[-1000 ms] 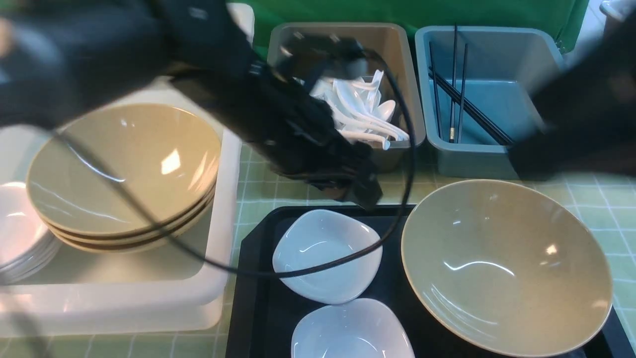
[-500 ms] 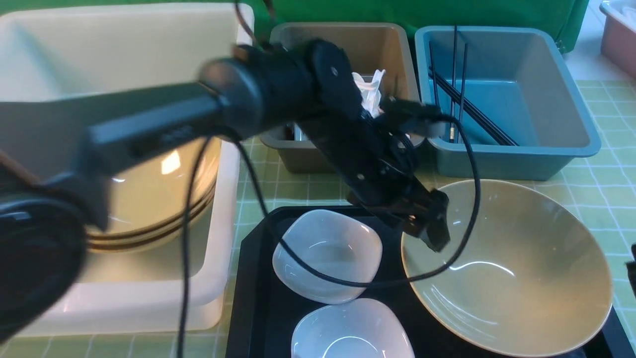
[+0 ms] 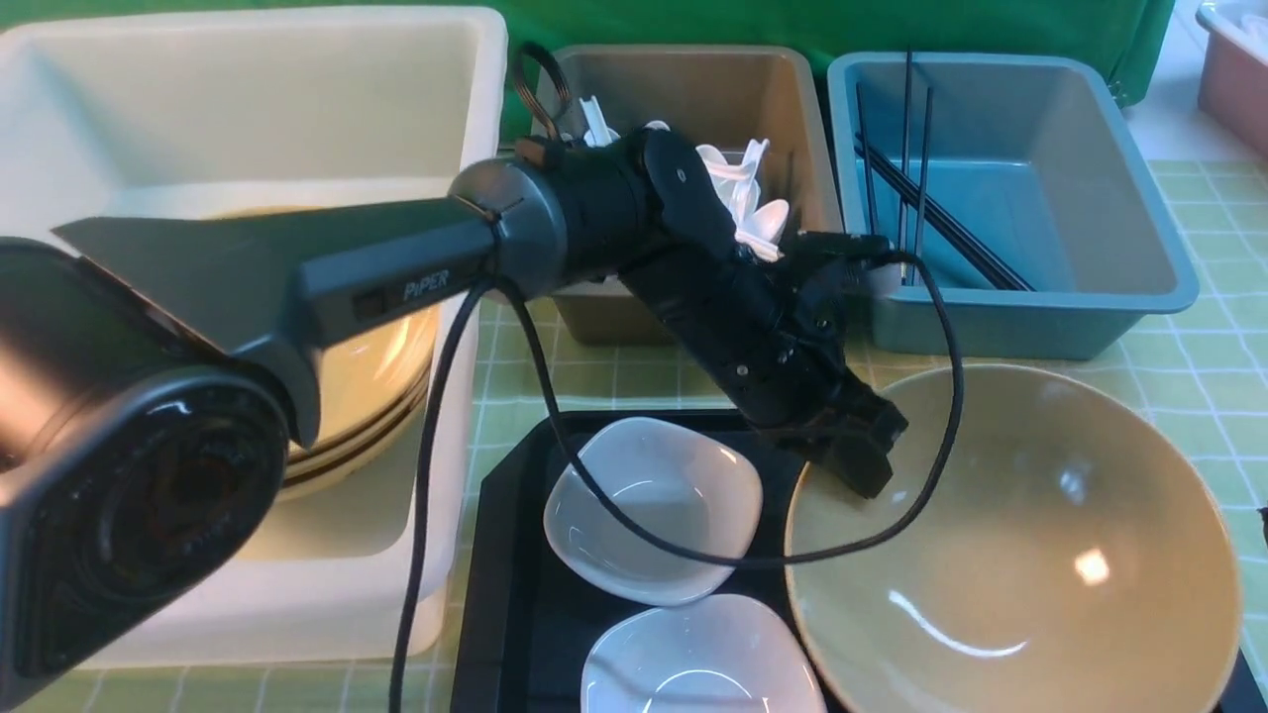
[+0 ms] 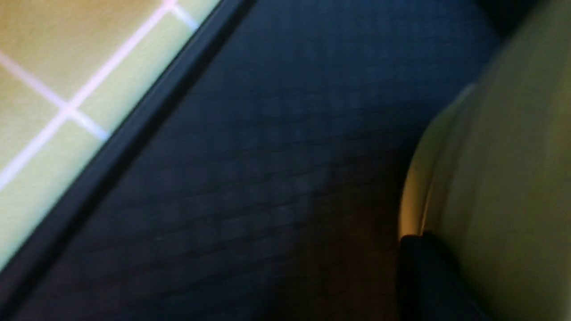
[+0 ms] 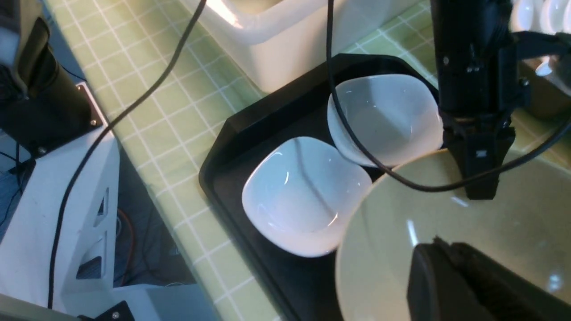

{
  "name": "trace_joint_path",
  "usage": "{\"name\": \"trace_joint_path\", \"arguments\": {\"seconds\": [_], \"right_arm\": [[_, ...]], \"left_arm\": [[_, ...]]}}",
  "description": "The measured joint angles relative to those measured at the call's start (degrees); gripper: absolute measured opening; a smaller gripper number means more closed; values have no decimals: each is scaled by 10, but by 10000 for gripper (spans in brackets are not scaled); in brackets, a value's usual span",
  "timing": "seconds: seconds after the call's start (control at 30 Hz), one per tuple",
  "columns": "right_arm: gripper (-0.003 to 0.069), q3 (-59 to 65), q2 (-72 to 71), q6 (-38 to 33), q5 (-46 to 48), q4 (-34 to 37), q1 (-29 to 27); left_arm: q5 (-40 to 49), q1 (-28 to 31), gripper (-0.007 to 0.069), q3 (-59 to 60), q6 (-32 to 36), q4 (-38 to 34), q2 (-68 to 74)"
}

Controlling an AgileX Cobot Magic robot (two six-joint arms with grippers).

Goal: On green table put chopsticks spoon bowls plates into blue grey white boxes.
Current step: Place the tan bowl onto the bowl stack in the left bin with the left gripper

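Your left gripper (image 3: 865,473) is pressed together on the far-left rim of the large tan bowl (image 3: 1030,574). The left wrist view shows a dark finger (image 4: 428,276) lying against the bowl's outer wall. The bowl sits at the right end of the black tray (image 3: 500,555), so nearly all of it spreads to the right and near side of that gripper. It is round and has no long axis to line up.

Your right gripper (image 5: 464,285) is closed as well, and is held up well clear of the bowl.

The white box (image 3: 475,129) lies to the left, beyond the tray, and already holds a stack of matching tan bowls (image 3: 371,381). That looks like the destination, so the carry runs leftward and the left arm is the nearer one.

Two small white dishes (image 3: 654,505) sit on the tray right under that path. The left arm's cable (image 3: 693,555) droops across the nearer-to-box dish and the bowl's rim, so mind a snag.

Further back on the tabletop (image 3: 1209,327), the spoons (image 3: 738,193) are in the grey box (image 3: 797,109) and the chopsticks (image 3: 936,223) are in the blue box (image 3: 1100,119).

The only readable writing is "PiPER" (image 3: 426,287) on the left arm's forearm.
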Motion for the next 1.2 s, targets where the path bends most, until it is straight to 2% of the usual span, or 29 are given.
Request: {"name": "trace_joint_path", "arguments": {"seconds": [0.27,0.37,0.53,0.57,0.7,0.73,0.8,0.83,0.9,1.07,1.2], "right_arm": [[24,0,0,-3,-20,2,0],[24,0,0,-41,-32,31,0],[24,0,22,-96,-47,95,0],[24,0,24,-101,-48,98,0],[25,0,85,-199,-51,216,0],[25,0,89,-204,-51,223,0],[25,-1,135,-278,-54,315,0],[25,-2,138,-286,-54,319,0],[27,-17,176,-315,-54,348,0],[34,-59,226,-320,-71,349,8],[36,-79,231,-305,-125,315,53]], "left_arm": [[54,51,15,-38,0,12,-73],[98,120,15,-64,-24,8,-140],[112,261,15,-70,-82,34,-239],[112,268,15,-70,-85,37,-244],[113,438,15,-43,-171,108,-338],[113,445,15,-43,-176,111,-338],[114,538,15,21,-233,151,-374],[115,545,15,27,-236,153,-375],[110,621,15,99,-256,165,-379],[92,664,15,185,-253,137,-374],[81,664,15,227,-253,108,-369]]}}
